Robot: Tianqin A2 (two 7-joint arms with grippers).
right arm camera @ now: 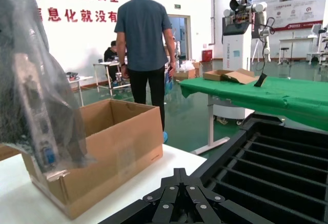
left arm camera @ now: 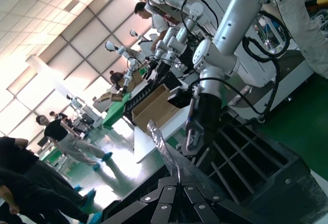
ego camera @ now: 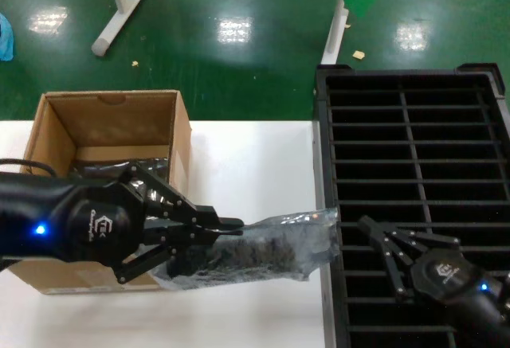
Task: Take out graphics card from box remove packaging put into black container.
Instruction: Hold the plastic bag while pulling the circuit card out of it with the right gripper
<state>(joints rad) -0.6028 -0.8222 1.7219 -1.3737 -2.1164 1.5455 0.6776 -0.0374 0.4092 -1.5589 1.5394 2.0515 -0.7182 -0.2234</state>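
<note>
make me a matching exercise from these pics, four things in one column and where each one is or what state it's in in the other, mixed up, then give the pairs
Things:
1. box
2. packaging
3. black container
4. right gripper

Places or states:
A. shut, hanging over slots near the bag's free end
B. on the white table, flaps up, at the robot's left
C. held off the table by the left gripper, graphics card dark inside it
D. at the robot's right, ribbed into long narrow slots

Pairs: 1-B, 2-C, 3-D, 4-A
</note>
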